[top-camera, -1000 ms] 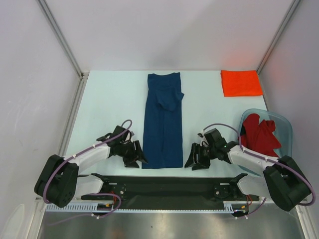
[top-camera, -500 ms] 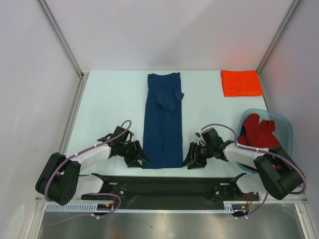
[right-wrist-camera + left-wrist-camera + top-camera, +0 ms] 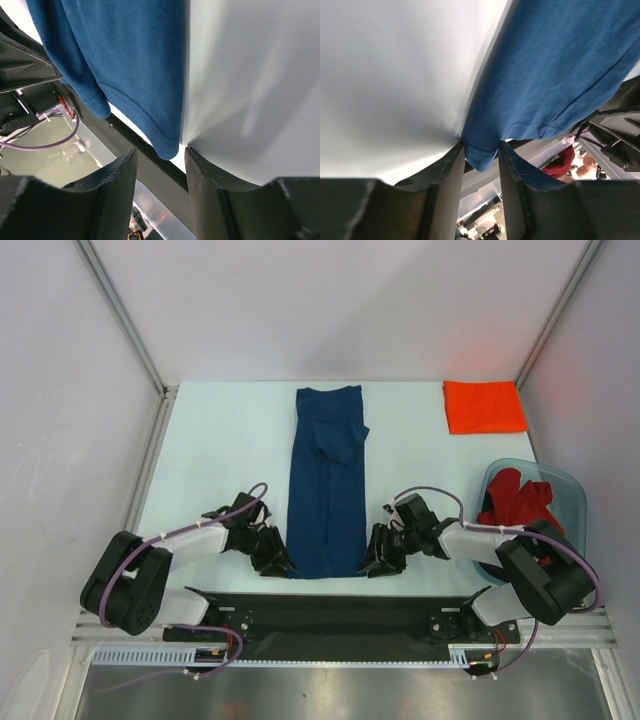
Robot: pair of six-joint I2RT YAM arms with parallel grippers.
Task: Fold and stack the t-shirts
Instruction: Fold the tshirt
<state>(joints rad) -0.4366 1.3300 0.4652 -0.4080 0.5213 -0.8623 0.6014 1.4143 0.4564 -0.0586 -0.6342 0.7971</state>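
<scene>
T-shirts sit in three spots in the top view. A long navy blue knit t-shirt (image 3: pixel 327 480), folded into a narrow strip, lies flat down the middle of the pale, smooth counter (image 3: pixel 230 460), with a sleeve flap turned over near its upper end. A bright orange t-shirt (image 3: pixel 484 406), folded into a neat square, rests at the upper right of the frame. Crumpled red t-shirts (image 3: pixel 520 508) fill a clear bluish plastic tub (image 3: pixel 575 490) at the right edge.

Both arms reach low to the strip's bottom corners. The left gripper (image 3: pixel 481 150) has the stitched hem corner tucked between its matte black fingers (image 3: pixel 445 175). The cloth meets both pads, but I cannot tell whether it is pinched. The right gripper (image 3: pixel 161 152) is unclenched. The other hem corner dips between its fingers with a gap showing beside the cloth.
</scene>
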